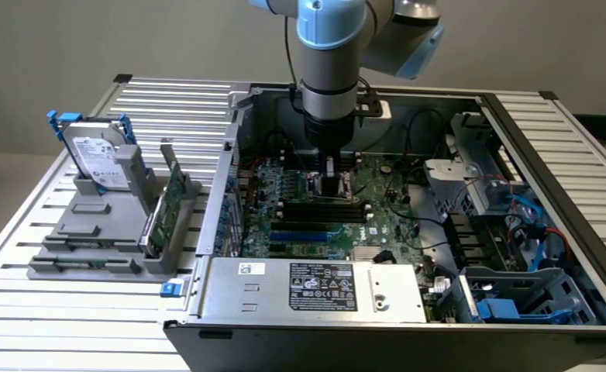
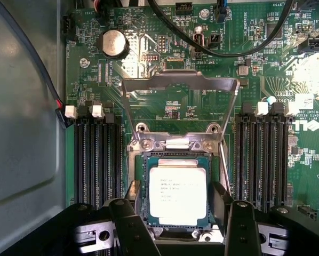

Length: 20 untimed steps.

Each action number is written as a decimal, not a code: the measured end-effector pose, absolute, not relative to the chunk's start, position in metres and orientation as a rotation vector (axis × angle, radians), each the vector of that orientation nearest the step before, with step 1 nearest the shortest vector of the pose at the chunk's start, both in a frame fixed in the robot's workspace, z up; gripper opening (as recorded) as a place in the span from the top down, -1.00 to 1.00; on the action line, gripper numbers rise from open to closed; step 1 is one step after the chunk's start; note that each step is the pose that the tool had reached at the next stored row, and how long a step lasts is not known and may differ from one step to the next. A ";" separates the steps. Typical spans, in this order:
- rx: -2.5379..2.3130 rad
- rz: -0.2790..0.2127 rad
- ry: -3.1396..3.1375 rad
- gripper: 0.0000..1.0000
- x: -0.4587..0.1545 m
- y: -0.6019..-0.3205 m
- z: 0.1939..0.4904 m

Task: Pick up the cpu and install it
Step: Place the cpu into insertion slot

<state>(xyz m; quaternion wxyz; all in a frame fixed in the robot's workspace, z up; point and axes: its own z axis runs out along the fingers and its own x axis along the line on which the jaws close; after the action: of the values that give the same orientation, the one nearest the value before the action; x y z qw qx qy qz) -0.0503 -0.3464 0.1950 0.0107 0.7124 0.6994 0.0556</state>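
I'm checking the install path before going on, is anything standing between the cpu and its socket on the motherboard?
Nothing visible does. The metal retention frame is swung open, clear of the socket, and the cpu sits squarely within the socket's outline, with the gripper's fingers closed on its side edges. Whether it is fully seated cannot be told.

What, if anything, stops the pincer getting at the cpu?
Probably nothing, so yes: the cpu lies uncovered, its metal clamp frame swung back, and the pincer already grips it between its fingers.

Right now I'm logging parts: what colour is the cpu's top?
The cpu top is silvery-grey with dark print, clearest in the wrist view.
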 end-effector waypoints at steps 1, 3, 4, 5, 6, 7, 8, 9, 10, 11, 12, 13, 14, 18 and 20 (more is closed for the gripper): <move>2.223 0.173 2.183 -0.25 -0.051 -0.346 0.195; 2.223 0.173 2.183 -0.25 -0.052 -0.346 0.195; 2.223 0.173 2.183 -0.25 -0.052 -0.346 0.195; 2.223 0.173 2.183 -0.25 -0.052 -0.346 0.195; 2.223 0.173 2.183 -0.25 -0.052 -0.346 0.195; 2.223 0.173 2.183 -0.25 -0.052 -0.346 0.195; 2.223 0.173 2.183 -0.25 -0.052 -0.346 0.195; 2.223 0.173 2.183 -0.25 -0.052 -0.347 0.195; 2.223 0.173 2.183 -0.25 -0.052 -0.346 0.195; 2.223 0.173 2.183 -0.25 -0.052 -0.346 0.195; 2.223 0.173 2.183 -0.25 -0.052 -0.346 0.195; 2.223 0.173 2.183 -0.25 -0.053 -0.347 0.195; 2.223 0.173 2.183 -0.25 -0.053 -0.347 0.195; 2.223 0.173 2.183 -0.25 -0.056 -0.346 0.195; 2.223 0.173 2.183 -0.25 -0.057 -0.346 0.195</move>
<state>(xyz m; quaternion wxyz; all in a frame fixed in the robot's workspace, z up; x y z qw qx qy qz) -0.0569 -0.3465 0.1951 0.0106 0.7124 0.6995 0.0554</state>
